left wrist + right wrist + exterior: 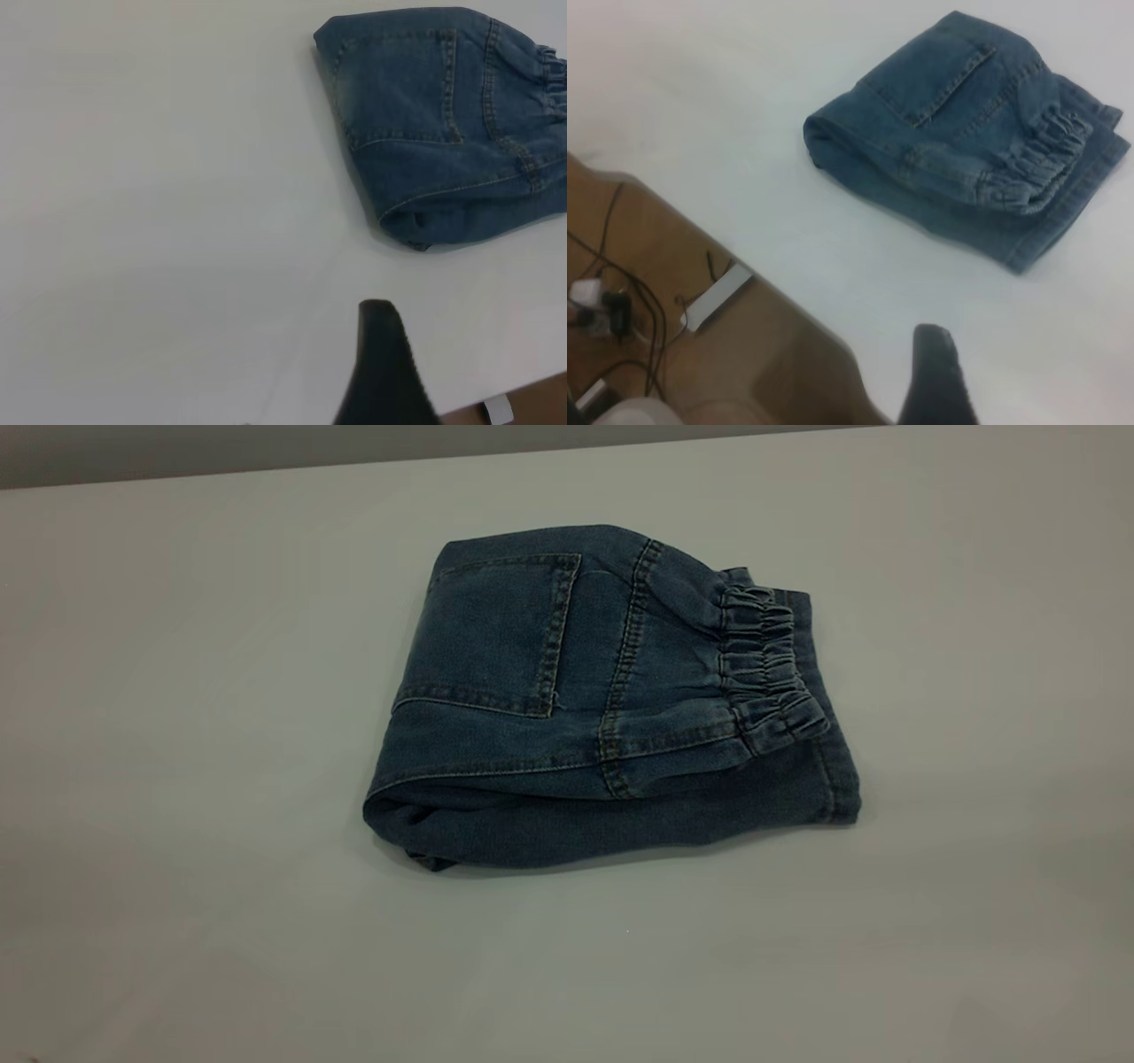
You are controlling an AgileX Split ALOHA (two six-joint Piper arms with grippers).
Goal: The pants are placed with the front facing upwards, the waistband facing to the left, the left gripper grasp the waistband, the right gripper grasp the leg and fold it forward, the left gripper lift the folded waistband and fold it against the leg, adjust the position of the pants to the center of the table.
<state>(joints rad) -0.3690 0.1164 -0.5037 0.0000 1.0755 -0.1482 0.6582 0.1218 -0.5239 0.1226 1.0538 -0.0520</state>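
The folded pants [611, 700] lie on the counter [177, 691], waistband [766, 669] at three o'clock. Each wrist view shows one claw finger only, well apart from them; I cannot tell either claw's state.

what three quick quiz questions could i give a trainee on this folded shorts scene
1. True or false: the pants lie folded into a compact bundle on the table.
2. Which feature shows on the top layer? A) a front zipper B) a stitched back pocket C) a belt
3. Fill in: in the exterior view, the waistband lies at the bundle's ____ end.

Key: 1 true. 2 B. 3 right. Neither gripper touches the denim; only one dark fingertip of the left gripper and one of the right gripper shows, each over bare table.
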